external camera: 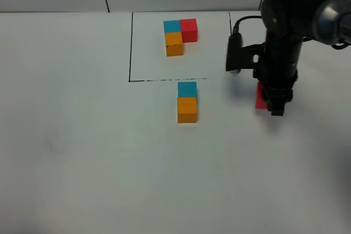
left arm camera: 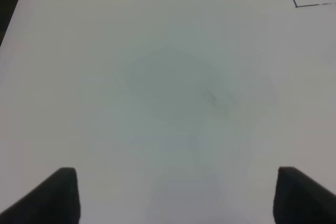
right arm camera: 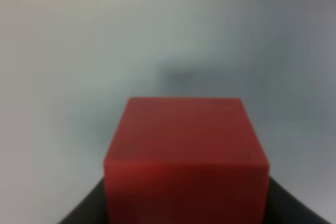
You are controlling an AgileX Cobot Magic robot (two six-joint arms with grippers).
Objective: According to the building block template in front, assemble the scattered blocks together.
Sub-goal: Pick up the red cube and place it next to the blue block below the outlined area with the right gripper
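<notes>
The red block is pinched by the right gripper, well right of the blue-orange pair (touching, near the template), which could be shoved askew by a misaligned approach.

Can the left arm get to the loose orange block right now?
Probably yes. The left gripper is open and empty over the table, and the orange block has its left side free; the right gripper holds the red block off to its right.
</notes>
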